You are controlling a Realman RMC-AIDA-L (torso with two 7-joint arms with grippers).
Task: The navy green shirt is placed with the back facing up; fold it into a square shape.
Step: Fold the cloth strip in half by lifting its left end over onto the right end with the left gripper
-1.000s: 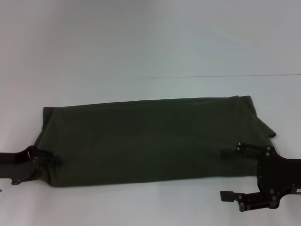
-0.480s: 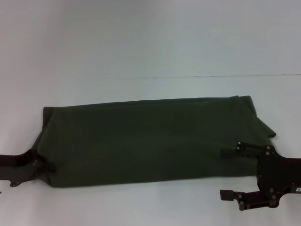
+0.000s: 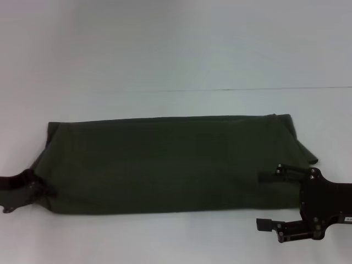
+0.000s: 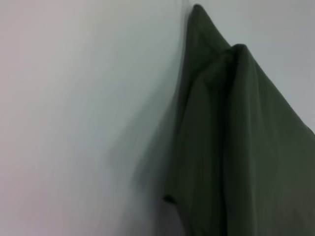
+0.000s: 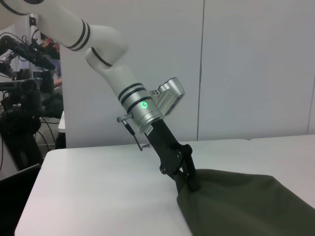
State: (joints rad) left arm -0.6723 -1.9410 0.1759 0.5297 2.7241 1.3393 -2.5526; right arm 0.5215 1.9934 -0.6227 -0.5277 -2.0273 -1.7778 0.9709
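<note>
Olive-green cotton, plain side up: the navy green shirt [image 3: 165, 162] lies across the middle of the white table [image 3: 176, 60] as a long, low band running from the robot's left to its right. It looks already folded lengthwise, so the job seems part done — a strip like this needs its ends brought over each other before it can read as a square. At the right end a small flap of cloth, perhaps a sleeve, sticks out past the band's edge.

The left gripper [image 3: 43, 192] sits at the shirt's left end, near the front corner. The right wrist view shows its black fingers [image 5: 189, 179] pressed together on the cloth there, with the fabric bunched and drawn up a little at that point — a pinch on the corner, presumably so this end can be lifted and carried across. The left wrist view shows doubled layers of cloth hanging in soft folds, which fits a grip that takes more than one layer.

The right gripper [image 3: 267, 201] rests at the shirt's right end with its jaws spread wide: one finger lies over the cloth, the other over bare table just in front of the hem. It holds nothing, and seems placed to close on that end.
</note>
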